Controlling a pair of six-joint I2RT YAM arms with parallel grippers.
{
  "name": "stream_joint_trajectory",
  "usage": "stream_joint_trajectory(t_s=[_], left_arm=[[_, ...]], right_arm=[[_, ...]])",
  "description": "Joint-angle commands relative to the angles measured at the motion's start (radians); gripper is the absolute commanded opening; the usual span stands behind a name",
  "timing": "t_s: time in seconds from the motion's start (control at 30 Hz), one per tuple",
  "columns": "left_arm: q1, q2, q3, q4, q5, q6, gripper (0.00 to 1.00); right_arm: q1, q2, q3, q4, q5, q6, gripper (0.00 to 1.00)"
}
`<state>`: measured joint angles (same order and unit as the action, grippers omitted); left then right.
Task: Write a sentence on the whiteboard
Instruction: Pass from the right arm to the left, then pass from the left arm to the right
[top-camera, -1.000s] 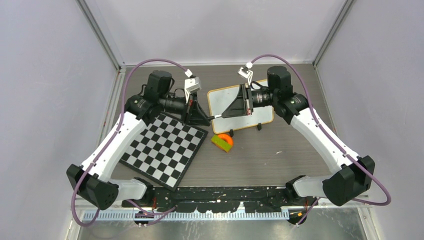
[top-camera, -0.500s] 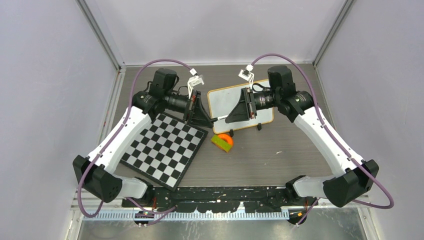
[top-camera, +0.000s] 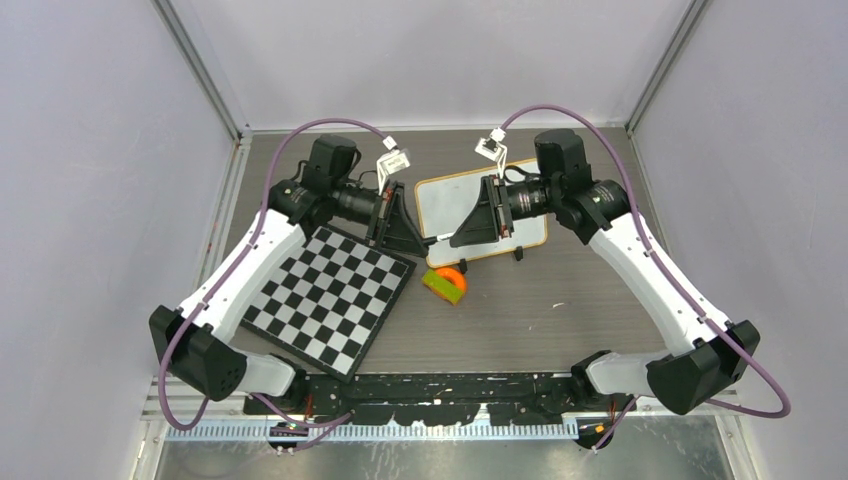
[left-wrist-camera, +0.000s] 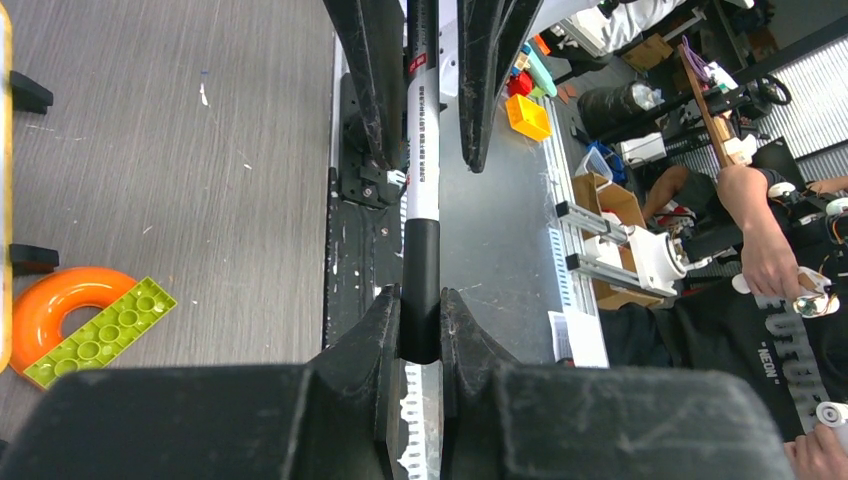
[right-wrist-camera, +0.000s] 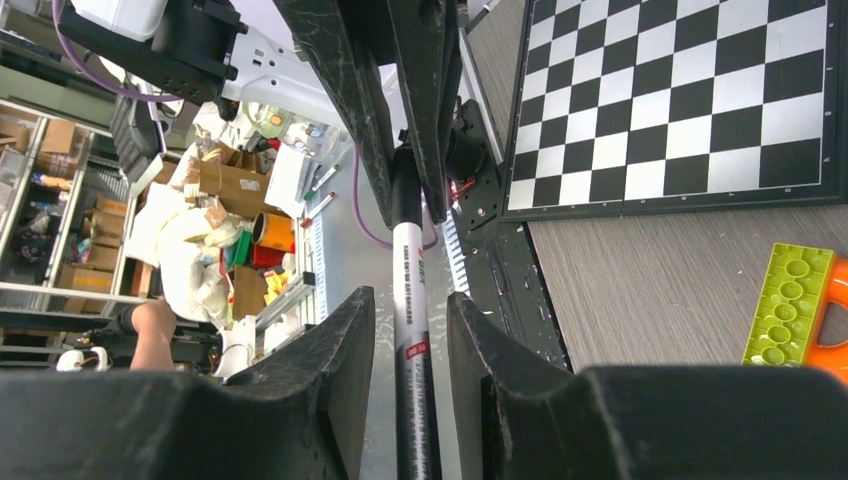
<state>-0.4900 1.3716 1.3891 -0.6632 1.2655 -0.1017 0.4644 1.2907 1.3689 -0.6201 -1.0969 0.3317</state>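
Observation:
A marker (top-camera: 437, 238) with a white barrel and black cap hangs level between my two grippers, in front of the whiteboard (top-camera: 452, 200). My left gripper (top-camera: 424, 241) is shut on the black cap (left-wrist-camera: 420, 300). My right gripper (top-camera: 452, 239) is open, its fingers (right-wrist-camera: 340, 340) on either side of the white barrel (right-wrist-camera: 412, 300) with a gap on each side. The whiteboard's visible surface is blank; no sentence shows, and the right gripper hides part of the board. The board's wooden edge (left-wrist-camera: 4, 200) shows in the left wrist view.
A black-and-white chequered board (top-camera: 330, 298) lies at the left under my left arm. An orange ring (top-camera: 450, 275) with a green brick (top-camera: 441, 288) lies just in front of the whiteboard, below the marker. The black mounting rail (top-camera: 440, 385) runs along the near edge.
My left arm swung its elbow slightly inward and its gripper shifted slightly right. The right arm shifted only a little.

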Motion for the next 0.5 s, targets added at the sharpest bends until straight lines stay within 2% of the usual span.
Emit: stream_joint_trajectory(t_s=[0.0, 0.1, 0.27, 0.4, 0.47], left_arm=[[-0.007, -0.004, 0.009, 0.014, 0.023, 0.0, 0.0], [-0.007, -0.001, 0.006, -0.001, 0.017, 0.008, 0.0], [-0.007, 0.018, 0.018, -0.018, -0.005, 0.006, 0.0], [-0.008, 0.026, 0.023, -0.021, -0.004, -0.001, 0.0], [-0.009, 0.028, 0.026, -0.024, -0.003, -0.001, 0.0]], right_arm=[[0.008, -0.018, 0.057, 0.03, -0.004, 0.003, 0.38], [0.007, -0.015, 0.06, 0.033, -0.006, 0.004, 0.39], [0.02, -0.014, 0.061, 0.031, -0.009, 0.004, 0.36], [0.029, -0.014, 0.06, 0.014, -0.005, -0.017, 0.22], [0.031, -0.014, 0.062, 0.002, -0.004, -0.029, 0.19]])
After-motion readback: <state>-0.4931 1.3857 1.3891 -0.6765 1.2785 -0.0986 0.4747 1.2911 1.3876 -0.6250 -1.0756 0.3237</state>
